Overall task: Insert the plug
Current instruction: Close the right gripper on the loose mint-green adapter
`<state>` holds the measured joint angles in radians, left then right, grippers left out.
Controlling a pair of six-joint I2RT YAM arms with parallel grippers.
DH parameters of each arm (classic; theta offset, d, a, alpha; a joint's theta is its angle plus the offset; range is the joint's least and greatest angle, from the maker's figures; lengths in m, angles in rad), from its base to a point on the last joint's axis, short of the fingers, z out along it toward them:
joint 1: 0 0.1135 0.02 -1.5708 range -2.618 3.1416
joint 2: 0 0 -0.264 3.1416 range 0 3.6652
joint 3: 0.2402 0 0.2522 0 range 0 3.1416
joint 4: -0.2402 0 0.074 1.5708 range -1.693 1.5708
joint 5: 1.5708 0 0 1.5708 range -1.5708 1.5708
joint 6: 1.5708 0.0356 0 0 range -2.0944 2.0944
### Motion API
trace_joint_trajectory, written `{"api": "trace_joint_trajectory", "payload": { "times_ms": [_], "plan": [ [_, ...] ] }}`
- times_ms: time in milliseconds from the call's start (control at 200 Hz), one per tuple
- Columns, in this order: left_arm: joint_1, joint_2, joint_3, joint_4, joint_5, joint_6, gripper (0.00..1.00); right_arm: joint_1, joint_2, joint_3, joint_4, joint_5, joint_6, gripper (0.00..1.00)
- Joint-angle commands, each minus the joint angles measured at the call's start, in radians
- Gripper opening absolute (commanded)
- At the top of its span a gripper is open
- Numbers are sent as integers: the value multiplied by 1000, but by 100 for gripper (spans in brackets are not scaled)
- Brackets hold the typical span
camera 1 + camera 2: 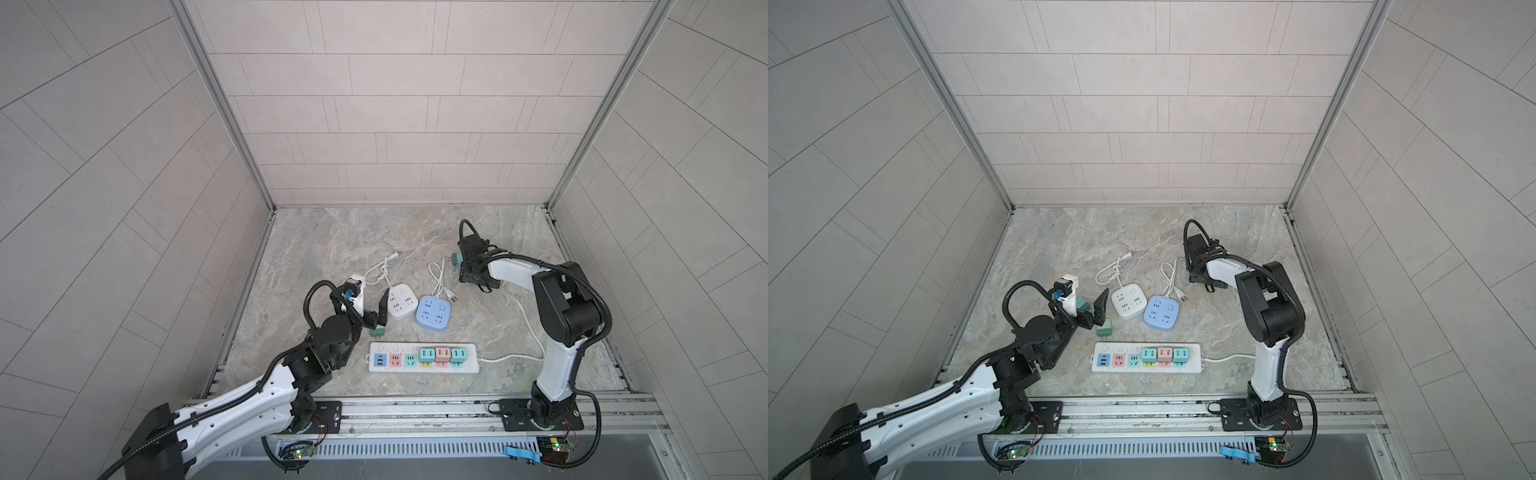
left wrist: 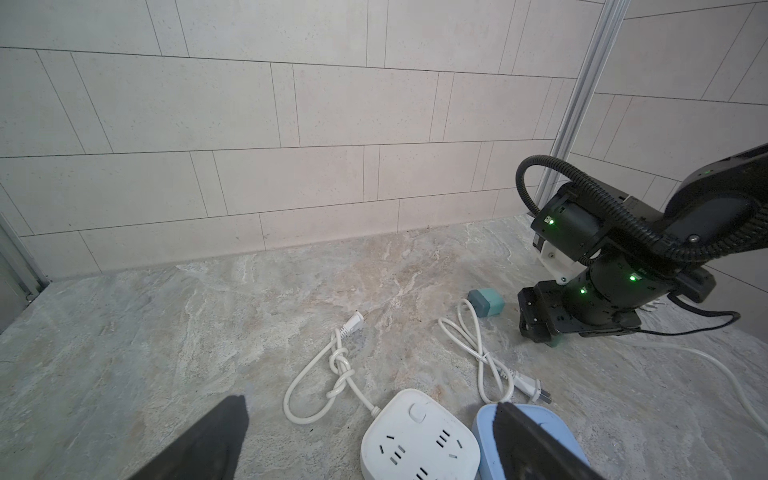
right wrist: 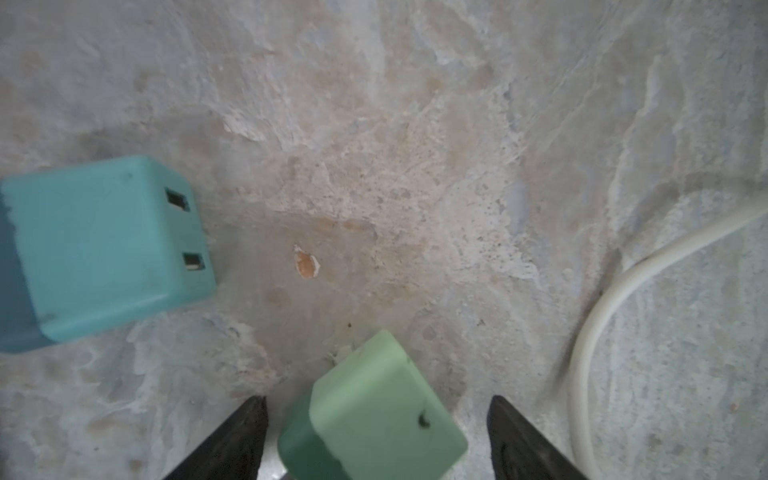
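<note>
the small pale green plastic cube plug (image 3: pixel 374 411) lies on the marbled stone tabletop (image 3: pixel 415 166) between the right gripper's (image 3: pixel 376 436) parted jaws, untouched on either side; a teal cube plug (image 3: pixel 104 249) lies near. the left gripper (image 2: pixel 368 405) hangs wide open beside the white square socket block (image 2: pixel 415 444).

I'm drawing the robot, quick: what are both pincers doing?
Left pincer: open, empty.
Right pincer: open around the light green plug, not gripping.

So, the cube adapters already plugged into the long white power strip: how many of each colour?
Teal adapters: 2
Pink adapter: 1
Total: 3, side by side at the cord end of the long power strip.
</note>
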<state>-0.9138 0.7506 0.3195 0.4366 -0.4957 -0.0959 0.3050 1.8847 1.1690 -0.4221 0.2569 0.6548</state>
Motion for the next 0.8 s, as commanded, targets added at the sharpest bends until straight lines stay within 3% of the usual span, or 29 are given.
{"api": "trace_joint_trajectory", "payload": {
  "times_ms": [0, 465, 796],
  "plan": [
    [4, -10, -14, 3, -17, 1, 100, 0, -40, -25, 3, 10, 3, 85],
    [4, -13, -14, 2, -12, 3, 100, -31, -6, -47, 56, -67, 5, 74],
    [4, -10, -10, -2, -11, 6, 100, -31, 37, -11, 77, -150, 3, 74]
  ]
}}
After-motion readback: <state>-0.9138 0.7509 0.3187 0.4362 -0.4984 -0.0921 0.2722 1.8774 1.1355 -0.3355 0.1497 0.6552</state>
